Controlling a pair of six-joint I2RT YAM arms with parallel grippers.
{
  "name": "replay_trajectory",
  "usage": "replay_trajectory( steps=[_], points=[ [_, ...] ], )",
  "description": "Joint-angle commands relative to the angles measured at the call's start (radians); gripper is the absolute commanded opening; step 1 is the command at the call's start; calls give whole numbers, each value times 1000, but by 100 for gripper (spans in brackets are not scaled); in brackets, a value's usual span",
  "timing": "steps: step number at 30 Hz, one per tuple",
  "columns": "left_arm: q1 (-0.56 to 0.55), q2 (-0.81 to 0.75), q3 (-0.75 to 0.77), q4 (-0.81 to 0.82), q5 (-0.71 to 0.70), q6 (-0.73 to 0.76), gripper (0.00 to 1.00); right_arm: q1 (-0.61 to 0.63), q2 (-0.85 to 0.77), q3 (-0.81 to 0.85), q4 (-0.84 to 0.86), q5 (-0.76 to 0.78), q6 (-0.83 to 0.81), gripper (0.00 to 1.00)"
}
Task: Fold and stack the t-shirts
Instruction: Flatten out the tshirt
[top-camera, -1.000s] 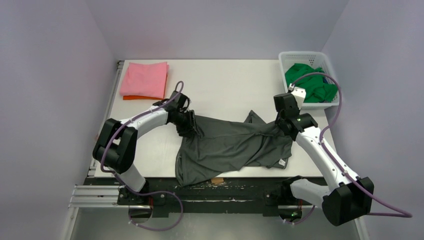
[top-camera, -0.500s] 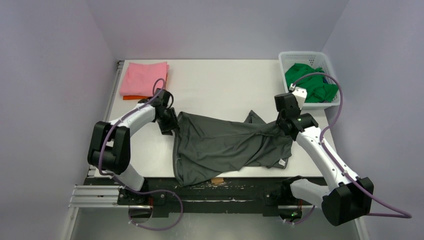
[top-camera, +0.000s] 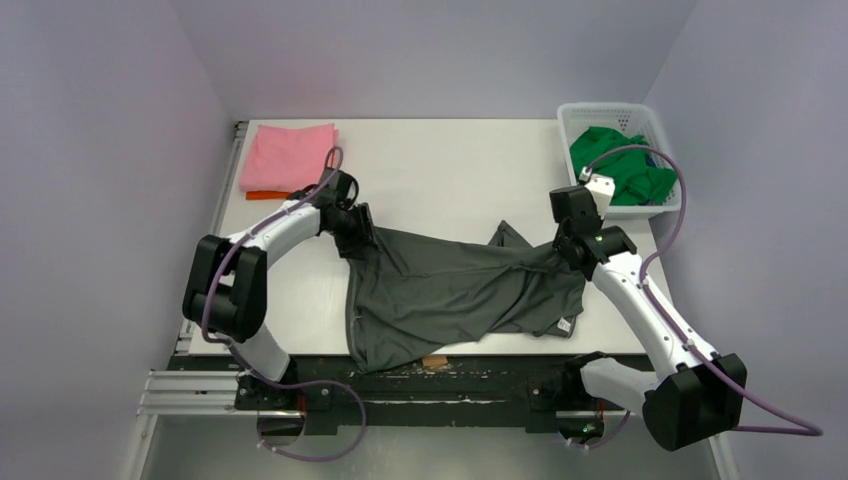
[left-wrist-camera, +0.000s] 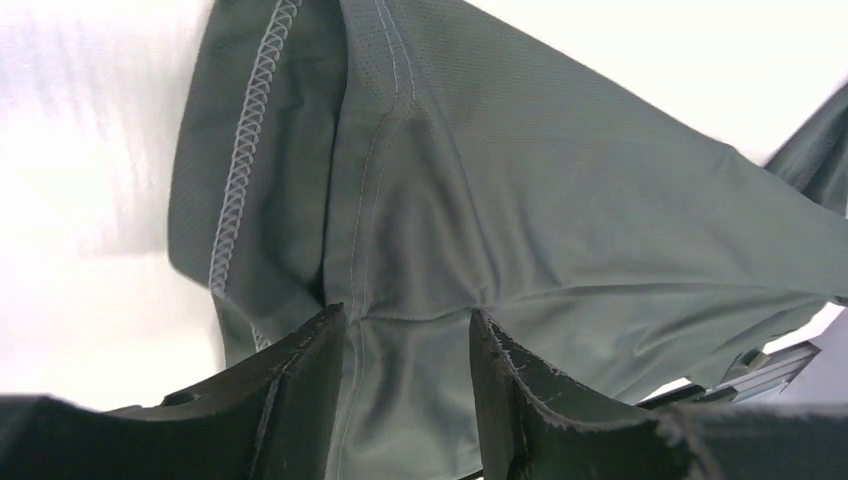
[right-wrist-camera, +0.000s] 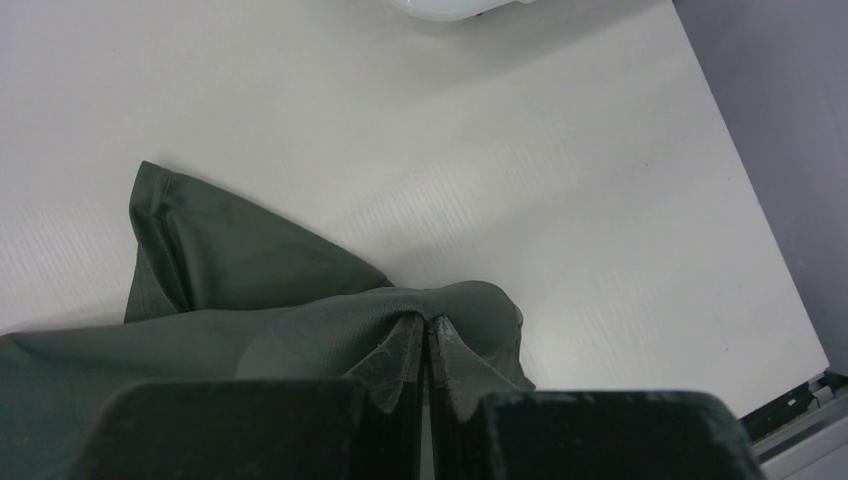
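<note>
Charcoal t-shirt (top-camera: 460, 290): spread out crumpled across the near middle of the table (top-camera: 440, 160), stretched between the two arms. Its near left corner droops over the table's front edge. One sleeve pokes up towards the far side.
Left fingers (top-camera: 358, 230): down at the shirt's far left corner. In the wrist view they stand parted, with a wide gap between them. Grey cloth and a line of hem stitching lie in that gap, and neither finger is pressed onto the cloth.
Right fingers (right-wrist-camera: 420, 350): squeezed together on a small bunched fold at the shirt's right edge. The cloth puckers up where they pinch it, just beside the folded-over sleeve.
Small white tag (top-camera: 566, 323): showing at the shirt's near right corner.
Pink t-shirt (top-camera: 288, 157): folded flat at the far left corner of the table, well apart from the charcoal one.
Orange t-shirt (top-camera: 268, 195): under the pink one, with only a strip of its near edge peeking out.
Green t-shirt (top-camera: 615, 168): heaped unfolded inside the basket.
White lattice basket (top-camera: 603, 108): at the far right corner of the table, behind the right arm, whose purple cable loops across it.
</note>
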Motion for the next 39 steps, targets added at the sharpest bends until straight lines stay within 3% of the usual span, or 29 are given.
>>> replay_trajectory(
  steps=[1, 11, 27, 33, 39],
  points=[
    [-15, 76, 42, 10, 22, 32, 46, -7, 6, 9, 13, 35, -9, 0],
    [-22, 102, 8, -57, -71, 31, 45, -12, 12, 9, 18, 29, -8, 0],
    [-90, 153, 24, 103, 246, 24, 43, -17, 15, 3, 27, 18, -11, 0],
    [-90, 82, 14, 65, 133, 28, 41, -17, 17, 3, 27, 17, -12, 0],
    [-89, -12, -25, 146, 188, 21, 40, -18, 24, 1, 30, 14, -13, 0]
  ],
)
